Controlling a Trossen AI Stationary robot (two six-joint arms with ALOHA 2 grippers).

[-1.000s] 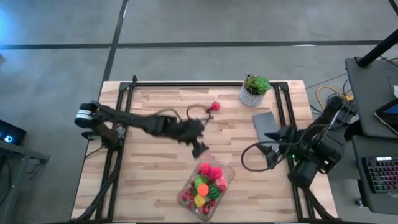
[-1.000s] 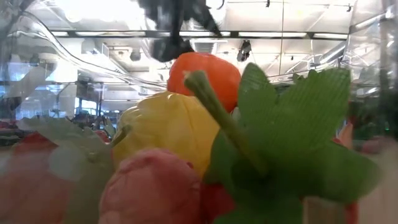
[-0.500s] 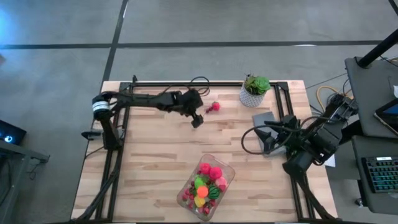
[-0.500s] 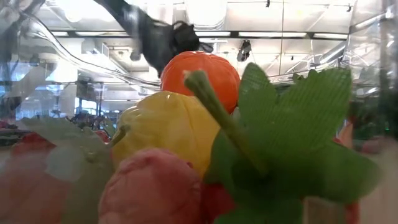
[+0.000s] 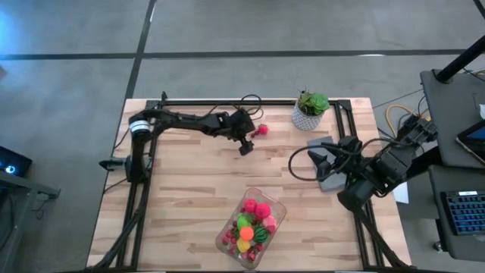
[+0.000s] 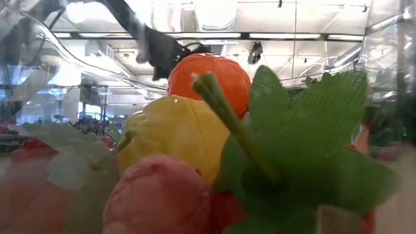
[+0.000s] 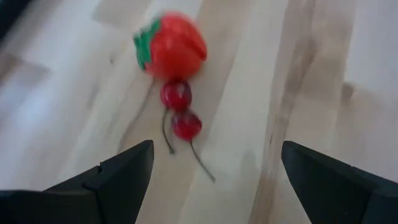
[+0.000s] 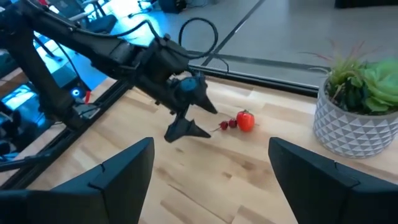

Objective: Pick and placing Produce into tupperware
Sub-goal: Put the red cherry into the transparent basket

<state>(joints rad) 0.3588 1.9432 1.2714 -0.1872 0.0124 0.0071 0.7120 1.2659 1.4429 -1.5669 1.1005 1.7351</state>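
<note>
The left claw [image 5: 247,141] hangs wide open and empty over the table [image 5: 182,189], with a red strawberry [image 7: 174,46] and 2 cherries [image 7: 180,109] just ahead of its fingertips. The tupperware [image 5: 251,225], full of produce, sits well to one side of it. The right claw [image 8: 208,165], open and empty, waits beside the potted plant [image 5: 311,110]. No writing is readable.

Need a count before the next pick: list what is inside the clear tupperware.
The tupperware holds pink, orange, yellow, green and red pieces. Whatever lies beneath that pile is covered.
</note>
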